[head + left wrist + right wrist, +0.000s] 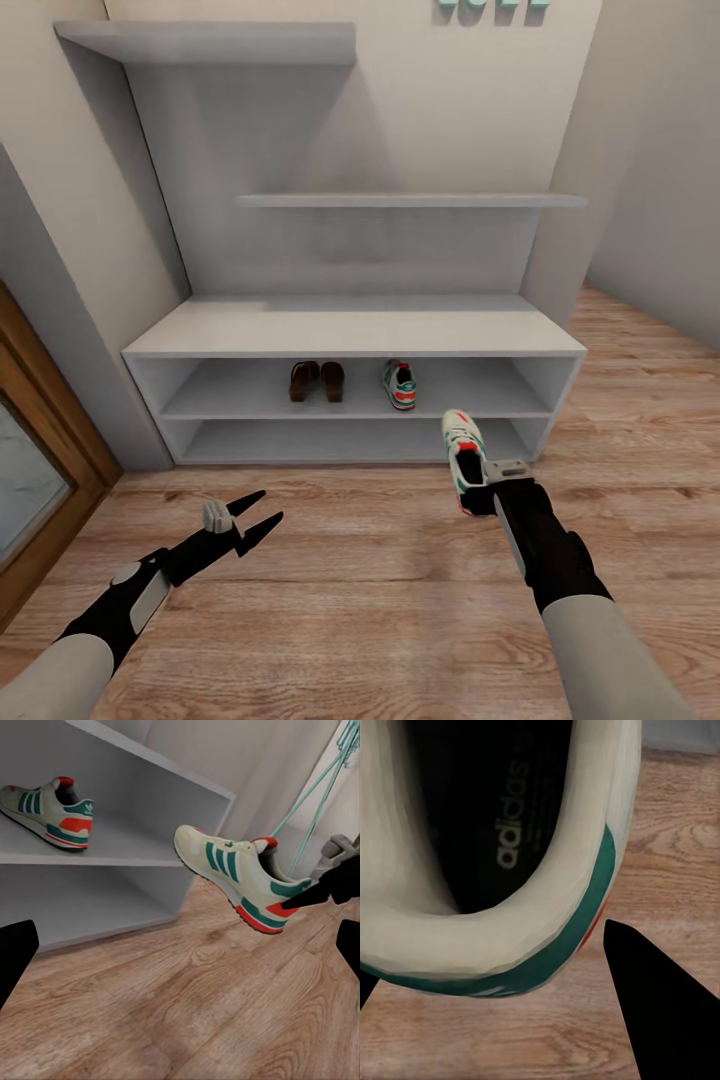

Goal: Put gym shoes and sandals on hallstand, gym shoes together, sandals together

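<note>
Gripping the gym shoe [463,447] by its heel, right pincer [487,492] hovers above floor [360,590].

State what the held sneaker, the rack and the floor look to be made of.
Held sneaker: matte off-white fabric or suede look, green stripes, rubbery red-edged sole.
Rack: smooth matt grey painted board, no grain.
Floor: wood-look planks, visible grain, likely laminate.

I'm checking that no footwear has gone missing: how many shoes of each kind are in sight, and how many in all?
Gym shoes: 2, one on the hallstand's upper shelf, one held by the right gripper
Sandals: 2, side by side on the same shelf
Total: 4
</note>
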Controlling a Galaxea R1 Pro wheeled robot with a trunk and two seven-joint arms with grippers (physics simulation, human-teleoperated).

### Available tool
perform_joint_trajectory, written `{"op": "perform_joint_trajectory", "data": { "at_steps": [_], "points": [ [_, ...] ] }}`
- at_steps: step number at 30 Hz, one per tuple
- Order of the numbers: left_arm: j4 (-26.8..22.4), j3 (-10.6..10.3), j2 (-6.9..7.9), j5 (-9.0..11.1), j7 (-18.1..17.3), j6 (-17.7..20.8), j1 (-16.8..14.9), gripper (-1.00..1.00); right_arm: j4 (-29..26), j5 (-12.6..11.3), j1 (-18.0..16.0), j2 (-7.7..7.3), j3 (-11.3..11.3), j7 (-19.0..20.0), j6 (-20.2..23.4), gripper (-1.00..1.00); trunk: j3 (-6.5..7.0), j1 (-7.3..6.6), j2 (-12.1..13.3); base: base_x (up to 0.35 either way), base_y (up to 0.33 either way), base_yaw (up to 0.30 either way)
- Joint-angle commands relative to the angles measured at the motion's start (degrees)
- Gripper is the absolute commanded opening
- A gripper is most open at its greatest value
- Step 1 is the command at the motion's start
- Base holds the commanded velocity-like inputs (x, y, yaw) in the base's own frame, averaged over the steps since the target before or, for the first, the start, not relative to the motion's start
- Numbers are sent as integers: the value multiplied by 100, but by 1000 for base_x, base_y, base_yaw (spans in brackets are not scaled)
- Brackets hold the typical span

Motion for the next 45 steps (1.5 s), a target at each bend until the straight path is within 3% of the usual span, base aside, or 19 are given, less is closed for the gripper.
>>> {"op": "perform_joint_trajectory", "data": {
  "at_steps": [1, 11, 14, 17, 18, 19, 20, 21, 23, 26, 27, 29, 33, 35, 38, 45],
  "points": [
    [6, 2, -1, 10, -17, -34, -4, 100, -6, 43, -3, 6, -14, 27, 17, -100, -5, -1, -2, 0, 0, 0],
    [6, -5, -19, 9, -35, -39, -4, 100, -1, 33, -5, -3, -17, 25, -64, -100, -5, -1, -2, 0, 0, 0],
    [0, -111, -47, 3, -248, -42, -4, 100, -14, 29, -5, -3, -19, 25, -158, -100, -5, -1, -2, 0, 0, 0],
    [1, -449, -141, -7, -686, -50, -4, 100, -13, 27, -5, -3, -18, 28, -268, -100, -5, -1, -2, 0, 0, 0],
    [1, -800, -253, -43, -869, -55, -4, 100, -10, 20, -5, -3, -18, 31, -298, -100, -5, -1, -2, 0, 0, 0],
    [2, -940, -291, -64, -905, -56, -4, 100, -9, 18, -5, -3, -18, 32, -305, -100, -5, -1, -2, 0, 0, 0],
    [3, -1241, -362, -124, -953, -57, -4, 100, -6, 15, -5, -3, -21, 32, -314, -100, -5, -1, -2, 0, 0, 0],
    [6, -1553, -424, -200, -973, -58, -4, 100, -3, 13, -5, -7, -24, 33, -320, -100, -5, -1, -2, 0, 0, 0],
    [10, -1981, -512, -321, -959, -63, -4, 100, 0, 6, -5, -5, -25, 33, -325, -100, -5, -1, -2, 0, 0, 0],
    [14, -2265, -574, -400, -892, -66, -4, 100, 1, -33, -5, -4, -26, 34, -328, -100, -5, -1, -2, 0, 0, 0],
    [52, -2443, -615, -449, -776, -68, -4, 100, 2, -197, -5, -4, -23, 34, -330, -100, -5, -1, -2, 0, 0, 0],
    [93, -2508, -631, -466, -679, -68, -4, 100, 2, -400, -9, -2, -21, 36, -327, -100, -5, -1, -2, 0, 0, 0],
    [144, -2572, -652, -469, -196, -161, -1, 100, 3, -1076, -28, 4, -19, 47, -323, -100, -5, -1, -2, 0, 0, 0],
    [150, -2581, -669, -463, 49, -293, 16, 100, 3, -1240, -34, 4, -19, 46, -323, -100, -5, -1, -2, 0, 0, 0],
    [166, -2584, -760, -462, 363, -459, 68, 100, -3, -1352, -38, 2, -19, 45, -325, -100, -5, -1, -2, 0, 0, 0],
    [280, -2584, -878, -468, 544, -534, 98, 100, -6, -1371, -40, -3, -18, 31, -378, -100, -5, -1, -2, 0, 0, 0]
  ]
}}
